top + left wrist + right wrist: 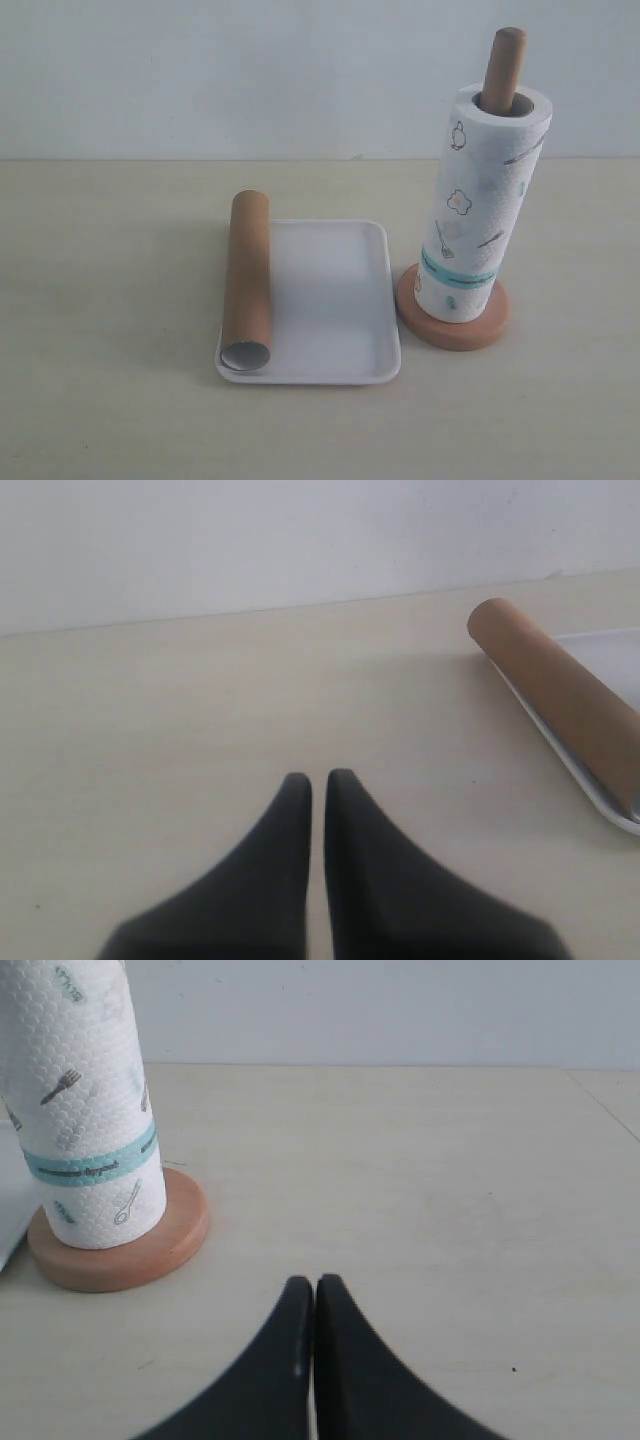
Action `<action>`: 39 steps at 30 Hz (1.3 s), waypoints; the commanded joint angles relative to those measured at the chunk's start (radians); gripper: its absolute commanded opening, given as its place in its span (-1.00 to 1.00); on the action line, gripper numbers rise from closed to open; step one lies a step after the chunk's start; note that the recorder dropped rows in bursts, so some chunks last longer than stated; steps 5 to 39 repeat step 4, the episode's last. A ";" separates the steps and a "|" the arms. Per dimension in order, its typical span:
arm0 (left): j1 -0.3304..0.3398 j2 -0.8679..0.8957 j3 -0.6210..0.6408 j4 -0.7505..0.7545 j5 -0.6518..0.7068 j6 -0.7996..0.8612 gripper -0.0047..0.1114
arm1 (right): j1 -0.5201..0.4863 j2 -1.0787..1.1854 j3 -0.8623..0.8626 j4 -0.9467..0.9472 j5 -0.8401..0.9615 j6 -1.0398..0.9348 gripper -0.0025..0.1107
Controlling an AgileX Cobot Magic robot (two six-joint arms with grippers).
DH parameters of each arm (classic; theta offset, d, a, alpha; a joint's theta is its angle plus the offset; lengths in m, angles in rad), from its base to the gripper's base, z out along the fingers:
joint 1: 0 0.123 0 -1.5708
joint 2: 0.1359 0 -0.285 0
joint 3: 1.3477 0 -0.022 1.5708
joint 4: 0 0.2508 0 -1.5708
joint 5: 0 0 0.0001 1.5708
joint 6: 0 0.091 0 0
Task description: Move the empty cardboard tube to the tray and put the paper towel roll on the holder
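**Empty cardboard tube (pixel 247 280) on the tray (pixel 340 300), paper towel roll (pixel 480 210) on the holder (pixel 503 62)**

Starting at the left, we find the left end effector (pixel 318 785) over bare bench (pixel 100 300). Its two dark fingers are drawn almost together, with only a sliver of gap between them. It grips nothing and touches nothing, and the tube lies off to one side of it.

Next comes the empty cardboard tube. It lies on its side, lengthwise along the tray's left edge. Its open greyish end sits in the near-left corner and its far end reaches a little past the far rim. We judge that the raised rim checks it from rolling onto the bench, which is why this long side suits it.

Further right, the paper towel roll stands upright, threaded over the holder's wooden post. The round top of the post pokes out of the core. The teal band is low and the roll's bottom rests on the round base, so the post keeps it from tipping.

At the far right, the right end effector (pixel 315 1288) hangs over the bench. It is near the holder's base but apart from it, with its fingers pressed together and empty.

To our eye both halves of the task look done.
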 commanded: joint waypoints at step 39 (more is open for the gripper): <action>0.002 -0.002 0.003 -0.002 0.001 -0.007 -0.84 | 0.002 -0.005 0.000 0.001 -0.011 0.000 -0.96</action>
